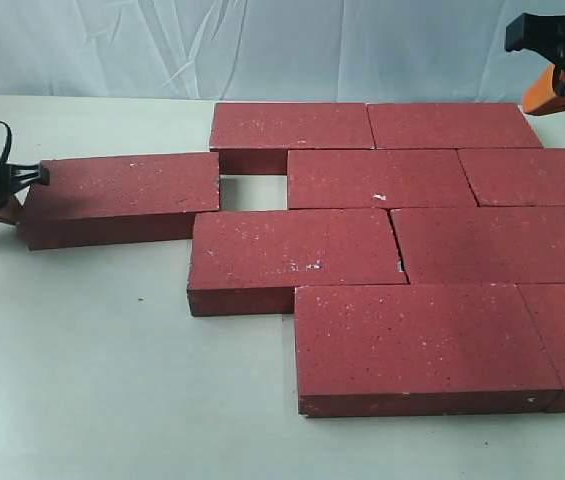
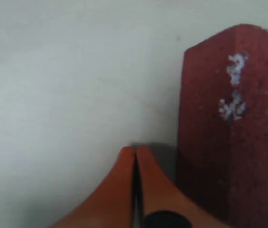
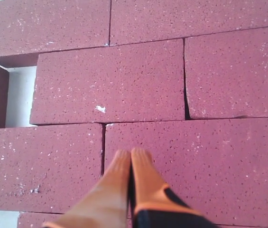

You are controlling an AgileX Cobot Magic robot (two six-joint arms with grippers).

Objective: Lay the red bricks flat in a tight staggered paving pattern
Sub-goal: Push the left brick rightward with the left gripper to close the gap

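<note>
Several red bricks (image 1: 382, 178) lie flat in staggered rows across the middle and right of the table. One more red brick (image 1: 122, 195) lies to their left, with a small gap (image 1: 252, 192) between it and the second row. My left gripper (image 1: 9, 210) is shut and empty at that brick's left end. In the left wrist view its fingertips (image 2: 134, 152) sit low over the table beside the brick's end (image 2: 233, 137). My right gripper (image 1: 544, 95) hangs shut and empty over the back right bricks. The right wrist view shows it (image 3: 131, 154) above the paved bricks (image 3: 110, 83).
The table (image 1: 92, 380) is pale, with bare surface at the left and front. A white cloth backdrop (image 1: 262, 45) stands behind. The front-row bricks (image 1: 422, 345) reach near the table's front right. The gap (image 3: 20, 95) shows bare table.
</note>
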